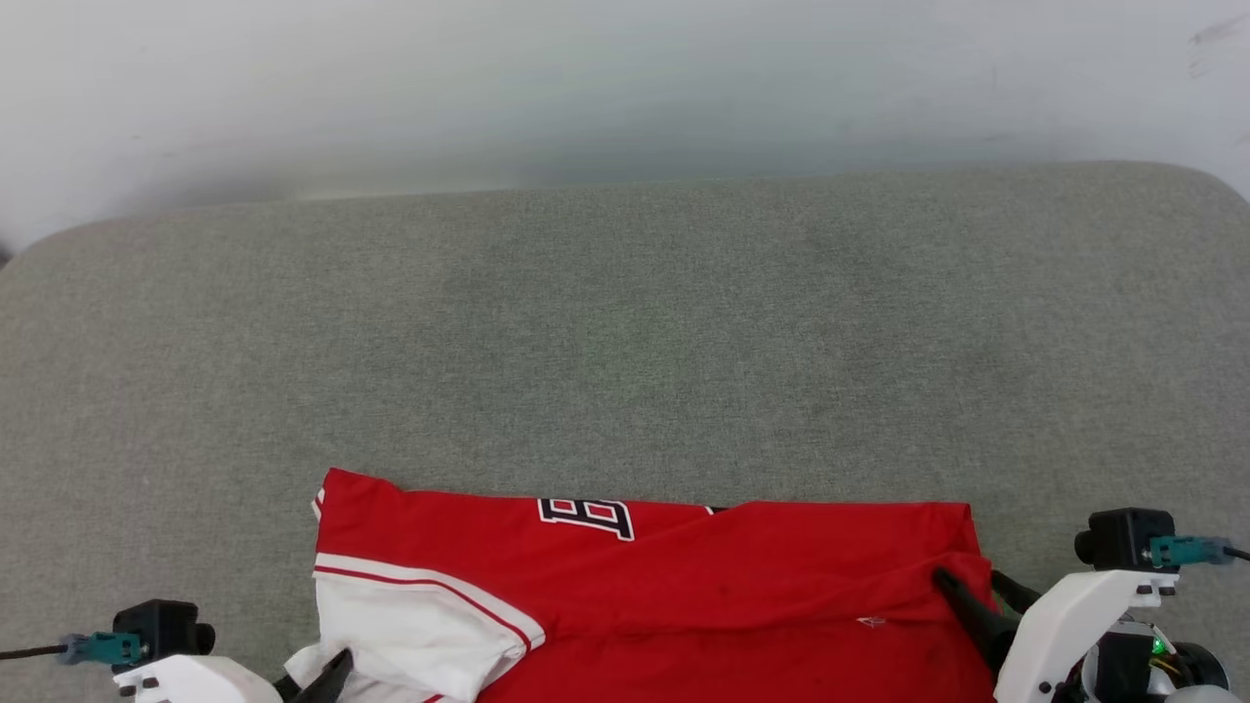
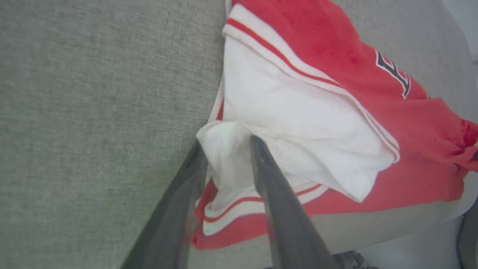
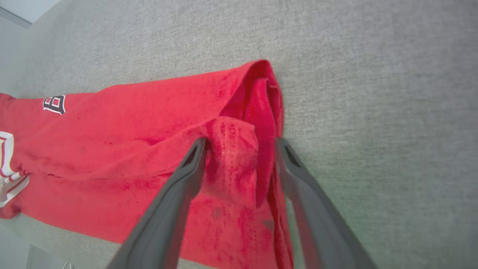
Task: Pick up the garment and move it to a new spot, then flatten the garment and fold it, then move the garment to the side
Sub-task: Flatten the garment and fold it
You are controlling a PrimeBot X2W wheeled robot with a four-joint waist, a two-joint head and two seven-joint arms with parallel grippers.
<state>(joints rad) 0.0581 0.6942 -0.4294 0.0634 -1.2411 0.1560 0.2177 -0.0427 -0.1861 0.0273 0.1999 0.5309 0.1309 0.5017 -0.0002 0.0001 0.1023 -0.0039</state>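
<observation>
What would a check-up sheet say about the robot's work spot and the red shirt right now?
Surface: grey fabric-covered top with rounded far corners.
Job's things: red garment folded into a band at the near edge, its white sleeve on the robot's left.
Clutter: nothing seen.
Grippers: left gripper has its fingers apart around a white sleeve fold; right gripper has its fingers wide apart around a red fold.
Cables: dark cable leaving a teal plug by the left wrist.
Surroundings: pale wall behind.
</observation>
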